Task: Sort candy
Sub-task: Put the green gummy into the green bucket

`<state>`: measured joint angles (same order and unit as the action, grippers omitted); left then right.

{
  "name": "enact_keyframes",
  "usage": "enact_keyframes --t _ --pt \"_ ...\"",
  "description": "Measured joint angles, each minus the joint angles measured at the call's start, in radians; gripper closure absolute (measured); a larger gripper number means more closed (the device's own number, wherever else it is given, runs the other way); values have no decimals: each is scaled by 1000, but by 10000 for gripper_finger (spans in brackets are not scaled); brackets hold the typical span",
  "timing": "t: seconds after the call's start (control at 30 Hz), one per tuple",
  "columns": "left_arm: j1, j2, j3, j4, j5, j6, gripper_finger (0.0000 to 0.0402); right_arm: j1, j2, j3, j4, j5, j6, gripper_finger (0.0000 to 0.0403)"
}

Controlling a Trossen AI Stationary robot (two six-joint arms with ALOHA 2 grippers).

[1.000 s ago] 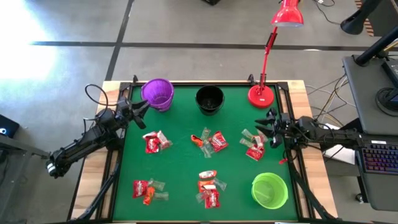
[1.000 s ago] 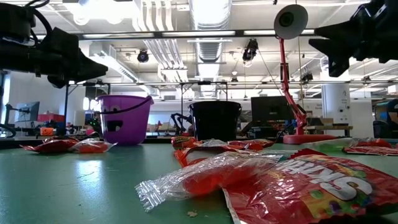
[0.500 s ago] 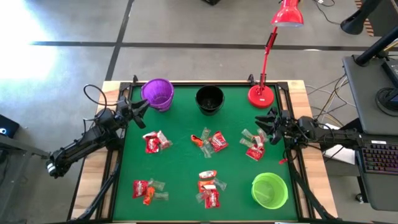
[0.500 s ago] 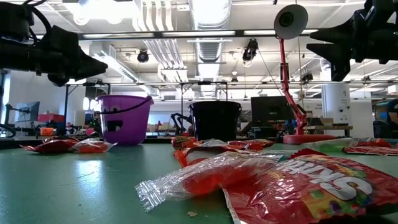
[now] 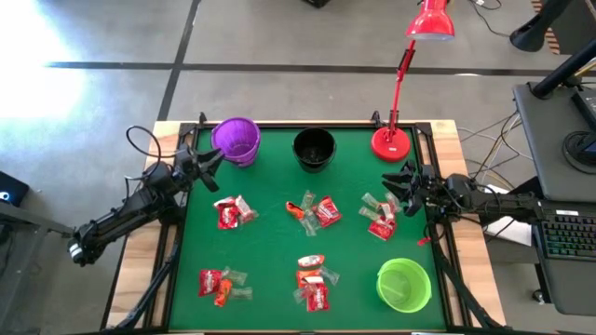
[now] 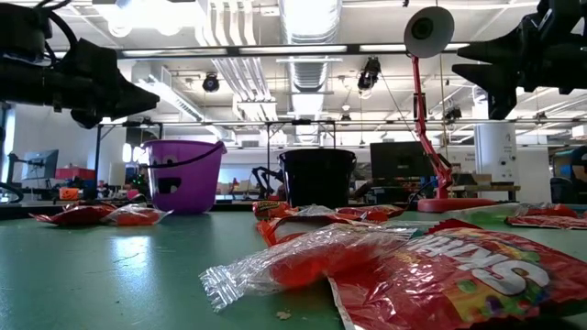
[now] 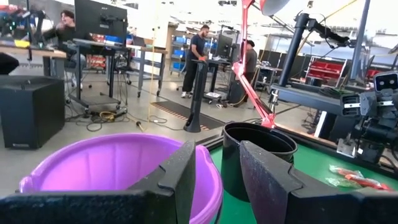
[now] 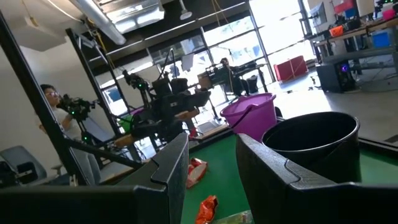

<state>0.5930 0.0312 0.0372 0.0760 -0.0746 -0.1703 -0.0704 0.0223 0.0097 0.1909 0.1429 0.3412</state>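
Observation:
The candy lies in several small heaps on the green table: red and clear wrapped pieces at the left middle (image 5: 233,212), centre (image 5: 312,210), right (image 5: 380,219), near left (image 5: 223,284) and near centre (image 5: 314,279). My left gripper (image 5: 212,158) hovers open at the table's far left, beside the purple cup (image 5: 236,140), nothing between its fingers (image 7: 186,177). My right gripper (image 5: 399,193) hovers open at the right edge, just above the right-hand candy heap, also holding nothing (image 8: 211,168). Both stand well above the table (image 6: 151,92) (image 6: 477,62).
A black cup (image 5: 314,149) stands at the far middle, a green cup (image 5: 403,285) at the near right. The red desk lamp's base (image 5: 391,142) sits at the far right corner, close to my right gripper. People work in the room beyond the table.
My right gripper has rolled a little about its own pointing line while staying in place. The candy and cups have not moved.

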Motion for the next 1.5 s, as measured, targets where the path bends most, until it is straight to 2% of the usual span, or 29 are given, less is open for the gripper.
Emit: enact_keyframes --t 0.43,0.77,0.93,1.27,1.43,1.5 --pt "0 12 0 164 5 51 292 0 0 0 0 18 -1 277" --pt "0 44 0 171 3 71 292 0 0 0 0 18 0 277" --pt "0 62 0 197 -22 -63 292 0 0 0 0 18 -1 277" --pt "0 98 0 229 -22 -75 292 0 0 0 0 18 0 277" --pt "0 138 57 221 -119 -107 292 0 0 0 0 17 7 277" --pt "0 156 88 211 -114 -107 292 0 0 0 1 17 7 277"
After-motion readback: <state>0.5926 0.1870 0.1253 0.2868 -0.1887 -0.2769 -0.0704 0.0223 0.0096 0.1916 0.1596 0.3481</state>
